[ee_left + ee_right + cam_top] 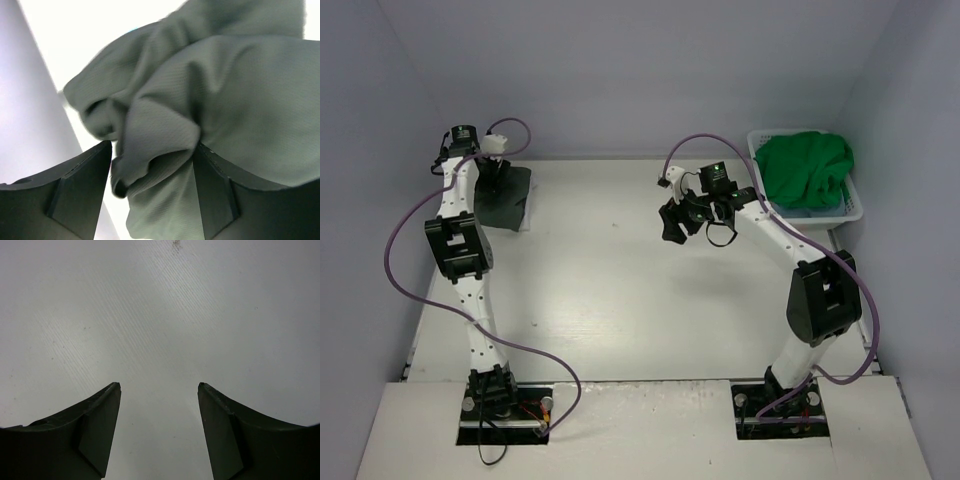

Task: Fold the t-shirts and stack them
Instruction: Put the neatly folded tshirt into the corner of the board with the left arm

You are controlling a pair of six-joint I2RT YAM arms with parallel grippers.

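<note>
Jaws on the left gripper [154, 145] stood apart, with a rumpled fold of the dark grey cloth t-shirt [512, 200] sitting in the gap. It brushed the right-hand finger but wasn't pinched, as far as I could tell. That shirt lay at the far left corner of the white bench [620, 300], in a roughly flat square, right up by the pale side wall [360, 200]. My guess is that corner was meant as the stacking spot, out of the way of the open middle where the folding would happen. Couldn't say whether it counted as properly folded, since the wrist view was too close and blurry.

The right gripper [160, 385] hung over the middle of the bench, jaws also apart, with only bare surface between them. To me it looked parked partway toward the white plastic laundry basket [757, 140] at the far right. The bright green t-shirt [805, 165] was heaped on top in there, with something paler peeking out underneath.

As for obstacles, a reach for the green one would need to mind the basket's rim and the right arm's own purple cable [700, 138] looping above the wrist. The left arm sat tight against the wall, so not much room to swing on that side.
</note>
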